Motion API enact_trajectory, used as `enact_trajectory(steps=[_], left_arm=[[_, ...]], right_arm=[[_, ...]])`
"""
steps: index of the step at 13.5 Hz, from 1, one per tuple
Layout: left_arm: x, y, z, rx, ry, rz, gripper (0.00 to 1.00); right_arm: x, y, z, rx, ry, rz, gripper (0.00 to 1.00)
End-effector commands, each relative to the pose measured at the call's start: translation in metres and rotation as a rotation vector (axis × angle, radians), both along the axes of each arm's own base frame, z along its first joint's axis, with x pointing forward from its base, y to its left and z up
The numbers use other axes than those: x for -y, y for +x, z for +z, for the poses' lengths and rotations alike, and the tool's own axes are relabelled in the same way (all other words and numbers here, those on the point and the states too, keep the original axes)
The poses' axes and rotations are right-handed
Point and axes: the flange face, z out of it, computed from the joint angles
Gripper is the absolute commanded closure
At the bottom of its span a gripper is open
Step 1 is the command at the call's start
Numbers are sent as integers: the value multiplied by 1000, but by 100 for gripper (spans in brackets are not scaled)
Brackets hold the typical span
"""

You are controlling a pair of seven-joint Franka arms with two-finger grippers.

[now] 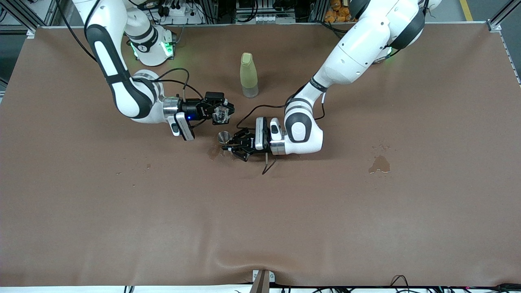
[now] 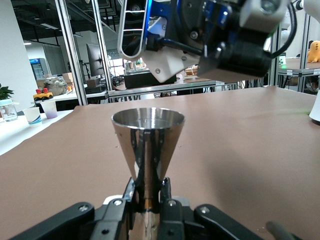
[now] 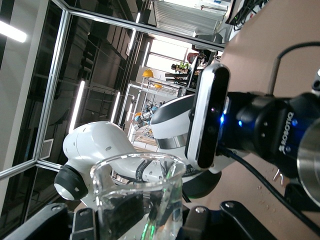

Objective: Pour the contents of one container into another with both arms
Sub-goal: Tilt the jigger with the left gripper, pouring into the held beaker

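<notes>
Brown cloth covers the whole table (image 1: 122, 211), rumpled a little along the edge nearest the front camera. Over it reach the two white arms, both bent low toward the middle. The right arm (image 1: 122, 87) comes in from its base and ends with the right gripper (image 1: 223, 114), clamped on the tumbler (image 1: 220, 115), a squat clear glass tipped onto its side in the air just above and beside the metal jigger. In the right wrist view the tumbler's (image 3: 135, 197) round rim shows between the black fingers. The left arm (image 1: 346, 57) folds down so that the left gripper (image 1: 233, 143) lies close over the table, shut on the narrow waist of the metal jigger (image 1: 223, 137), which stands upright with its cone-shaped bowl open to the top; the left wrist view shows that cone (image 2: 147, 145) pinched at its foot between the fingers (image 2: 131, 197).

A tall yellow-green bottle (image 1: 248, 75) stands upright farther from the front camera than both vessels, touched by nothing. A small dark wet patch (image 1: 379, 164) marks the cloth toward the left arm's end, and a fainter damp spot (image 1: 213, 152) lies just beside the metal jigger.
</notes>
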Motion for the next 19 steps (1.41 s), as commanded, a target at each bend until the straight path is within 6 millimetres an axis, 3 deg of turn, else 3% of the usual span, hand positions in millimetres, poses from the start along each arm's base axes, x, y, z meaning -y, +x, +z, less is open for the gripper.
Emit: enact_trajectory(steps=[1,7,13,19], left_arm=[[0,0,3,-18,-24,13,100],[0,0,4,-22,-25,15,100],[2,-13,-3,-92,-16,8,100],[3,-25,-11,-149,-7,2,100]], right_arm=[[1,-10,10,-65,27,12,100],[0,-9,11,-145,32,22,100],[3,-2,14,-148,33,8,100],[5,0,17,-257,42,13,100]])
